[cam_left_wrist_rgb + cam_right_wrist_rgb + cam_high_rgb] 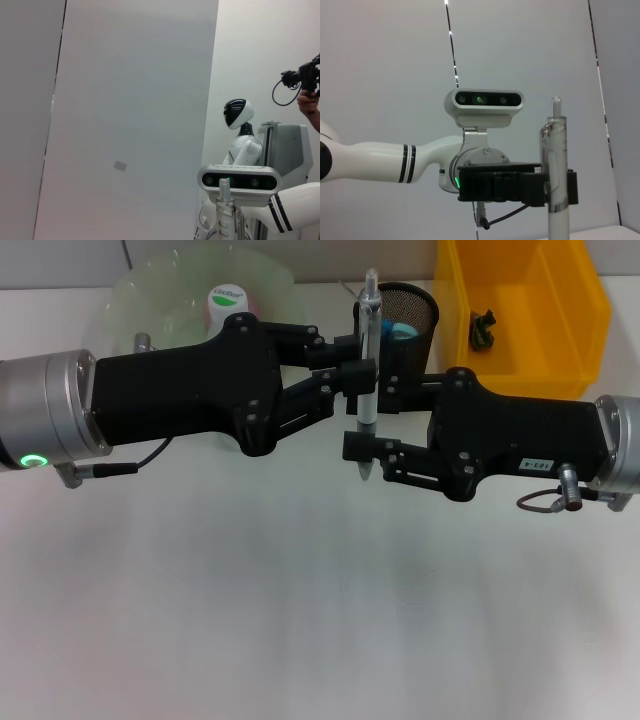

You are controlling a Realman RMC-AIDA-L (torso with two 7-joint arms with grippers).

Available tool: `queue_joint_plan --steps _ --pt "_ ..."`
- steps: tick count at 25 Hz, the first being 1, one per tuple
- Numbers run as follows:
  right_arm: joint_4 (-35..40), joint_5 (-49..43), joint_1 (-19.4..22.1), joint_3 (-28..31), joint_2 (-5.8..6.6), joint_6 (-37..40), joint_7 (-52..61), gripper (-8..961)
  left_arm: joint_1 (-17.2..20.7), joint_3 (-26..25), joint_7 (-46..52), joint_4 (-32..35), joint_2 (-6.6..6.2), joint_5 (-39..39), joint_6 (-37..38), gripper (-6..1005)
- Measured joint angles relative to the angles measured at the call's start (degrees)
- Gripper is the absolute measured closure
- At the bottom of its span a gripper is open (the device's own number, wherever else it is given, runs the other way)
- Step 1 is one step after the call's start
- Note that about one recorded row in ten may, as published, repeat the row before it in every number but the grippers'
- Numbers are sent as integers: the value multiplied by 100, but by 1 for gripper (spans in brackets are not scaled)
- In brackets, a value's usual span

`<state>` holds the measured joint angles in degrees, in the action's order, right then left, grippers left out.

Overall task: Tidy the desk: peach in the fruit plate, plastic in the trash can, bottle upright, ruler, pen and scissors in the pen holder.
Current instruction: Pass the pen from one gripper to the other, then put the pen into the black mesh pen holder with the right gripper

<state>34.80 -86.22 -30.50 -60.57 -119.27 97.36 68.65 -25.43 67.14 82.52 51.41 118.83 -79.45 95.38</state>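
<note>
Head view: left end effector [352, 375] grasping upright pen, right end effector [372, 452] closing on it.

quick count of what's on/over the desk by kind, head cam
Pen, upright, held by left pincer: 1
Black mesh pen holder: 1
Yellow bin: 1
Clear green plate: 1
Bottle with white cap, on the plate: 1
Robot pincers: 2
Total: 7
</note>
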Motion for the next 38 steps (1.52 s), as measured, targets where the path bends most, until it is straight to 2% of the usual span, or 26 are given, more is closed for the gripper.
queue_joint_plan --steps 5,13,19,29,38 --pt "0 4 -1 -30 -3 0 -22 606 -1 0 0 -5 0 0 -4 818" --pt "-1 6 38 -34 -21 -2 -186 786 -17 31 -136 -111 -2 12 -3 818" --pt "-9 5 58 -35 -25 -3 -198 821 -16 56 -229 -139 -4 15 0 819" --pt "-14 22 79 -4 -26 4 -203 821 14 63 -218 -142 -18 -15 -17 809" --pt "-48 28 92 21 -26 4 -204 821 50 4 -173 -115 -34 -14 3 644"
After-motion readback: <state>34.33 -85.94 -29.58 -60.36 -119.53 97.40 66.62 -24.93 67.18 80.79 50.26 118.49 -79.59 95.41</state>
